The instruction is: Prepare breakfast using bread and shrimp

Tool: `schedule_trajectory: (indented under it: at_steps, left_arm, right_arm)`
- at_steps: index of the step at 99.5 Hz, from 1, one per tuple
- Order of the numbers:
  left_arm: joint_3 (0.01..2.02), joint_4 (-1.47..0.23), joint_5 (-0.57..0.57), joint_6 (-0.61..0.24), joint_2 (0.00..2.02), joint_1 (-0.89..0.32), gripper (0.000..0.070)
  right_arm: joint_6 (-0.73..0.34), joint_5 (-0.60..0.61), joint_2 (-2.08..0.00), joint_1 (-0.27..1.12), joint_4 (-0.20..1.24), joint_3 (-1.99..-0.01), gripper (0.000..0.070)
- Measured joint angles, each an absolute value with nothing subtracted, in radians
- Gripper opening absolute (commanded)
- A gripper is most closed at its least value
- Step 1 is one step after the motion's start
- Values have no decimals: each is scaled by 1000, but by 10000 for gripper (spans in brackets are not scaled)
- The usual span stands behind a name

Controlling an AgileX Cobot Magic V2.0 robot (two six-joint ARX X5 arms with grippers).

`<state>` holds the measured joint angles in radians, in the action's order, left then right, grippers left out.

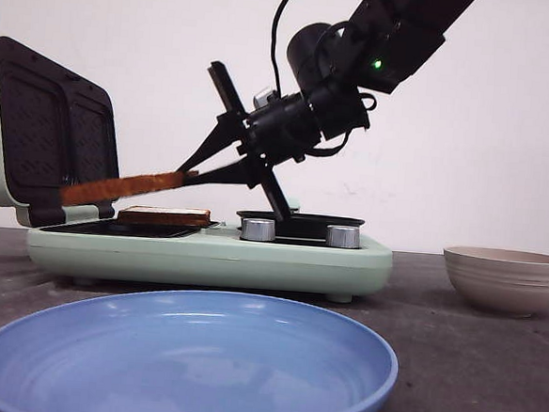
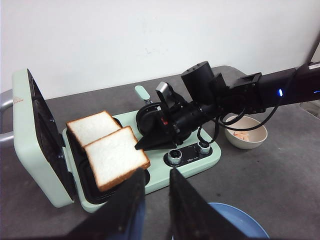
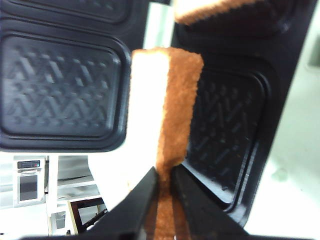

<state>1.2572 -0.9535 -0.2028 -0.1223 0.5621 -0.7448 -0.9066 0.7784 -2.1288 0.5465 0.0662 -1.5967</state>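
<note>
Small orange-red shrimp point(image 2: 242, 136) barely readable in beige bowl point(image 2: 257, 142), 3 o'clock of mint-green sandwich maker point(image 2: 197, 162). Right jaws point(image 1: 190, 173) pinching thick white, brown-crusted bread slice point(image 1: 120, 188) above second slice point(image 1: 164, 215) in sandwich maker. Left jaws point(image 2: 157, 182) spread, empty.

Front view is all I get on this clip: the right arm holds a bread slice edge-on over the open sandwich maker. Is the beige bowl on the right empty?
Observer: No. The left wrist view looks into the bowl and shows pale orange shrimp inside.
Operator: Where is the left arm?
Observer: The left gripper hangs above the blue plate, jaws apart, holding nothing.
Operator: Are both slices over the same cavity?
Observer: No. The resting slice lies in the cavity toward the wall. The held slice, pinched at one edge by the right gripper, is over the nearer one.
</note>
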Motion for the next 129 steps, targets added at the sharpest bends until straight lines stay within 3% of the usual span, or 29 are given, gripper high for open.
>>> schedule_trajectory:
  at_steps: [22, 42, 51, 65, 82, 87, 99, 115, 129]
  left_arm:
    - [1257, -953, -203, -123, 562, -745, 0]
    - [1257, -957, -203, -123, 562, -745, 0]
    - [1257, -960, -203, -123, 562, -745, 0]
    - [1257, -957, -242, -123, 562, -745, 0]
    - [1257, -951, -407, -123, 562, -745, 0]
    - [1257, -941, -462, -123, 562, -745, 0]
    - [1257, -857, -566, -112, 562, -745, 0]
    - [1257, -697, -630, -43, 584, -744, 0]
    - [1258, -704, -630, -17, 630, -735, 0]
  right_arm:
    - [-907, 740, -2140, 562, 64, -1597, 21]
    - [-914, 706, -2140, 562, 65, -1597, 411]
    - [-924, 707, -2140, 561, 65, -1597, 499]
    - [-926, 756, -2140, 543, 63, -1615, 499]
    - [-904, 781, -2087, 484, 106, -1615, 474]
    - [-878, 774, -2044, 458, 131, -1615, 377]
    - [-744, 684, -1890, 414, 255, -1615, 0]
    - [-449, 497, -1658, 432, 495, -1617, 0]
    - [-253, 418, -1497, 459, 614, -1617, 0]
